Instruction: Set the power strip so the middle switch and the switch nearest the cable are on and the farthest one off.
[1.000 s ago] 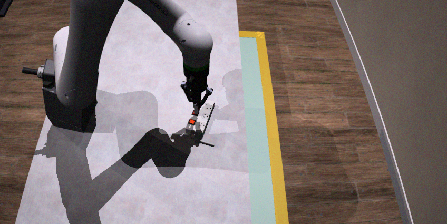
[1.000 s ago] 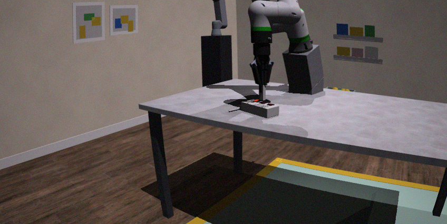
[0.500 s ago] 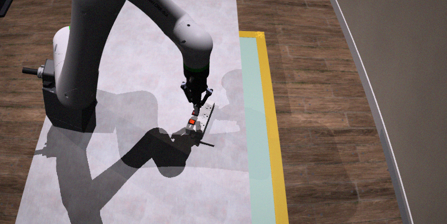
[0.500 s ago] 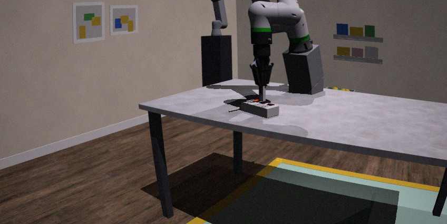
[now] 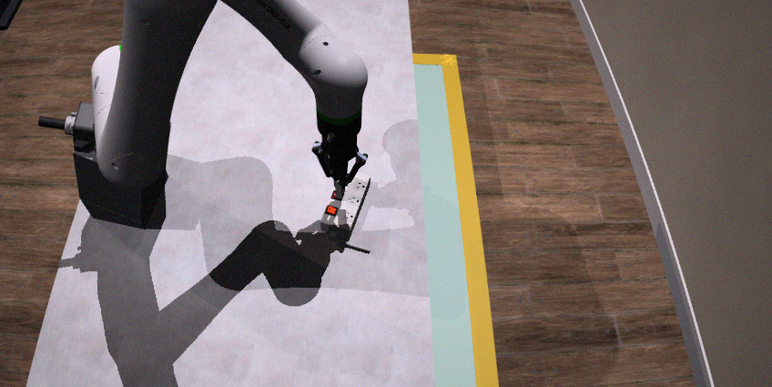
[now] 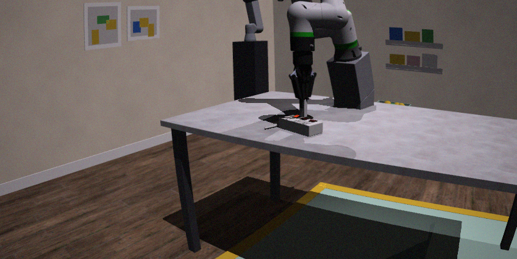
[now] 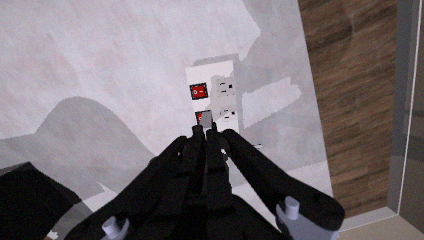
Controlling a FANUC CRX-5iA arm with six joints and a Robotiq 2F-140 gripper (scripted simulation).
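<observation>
A white power strip (image 5: 358, 199) (image 6: 300, 127) (image 7: 215, 70) lies right way up on the table (image 5: 243, 85) (image 6: 417, 140), near the edge beside the floor zone. Its short cable stub (image 5: 357, 248) (image 6: 270, 127) sticks out at one end. The switch nearest the cable (image 5: 330, 210) (image 6: 296, 116) glows orange. The farthest switch (image 7: 198, 91) (image 6: 314, 120) is a darker red. My gripper (image 5: 338, 189) (image 6: 303, 113) (image 7: 207, 119) is shut, holds nothing and points straight down, with its tips at the middle switch (image 7: 199, 117), which they mostly hide.
The robot's base (image 5: 118, 188) (image 6: 350, 82) stands on the table behind the strip. A teal floor zone with a yellow border (image 5: 439, 166) runs along the table edge. A second arm on a black pedestal (image 6: 250, 67) stands by the wall.
</observation>
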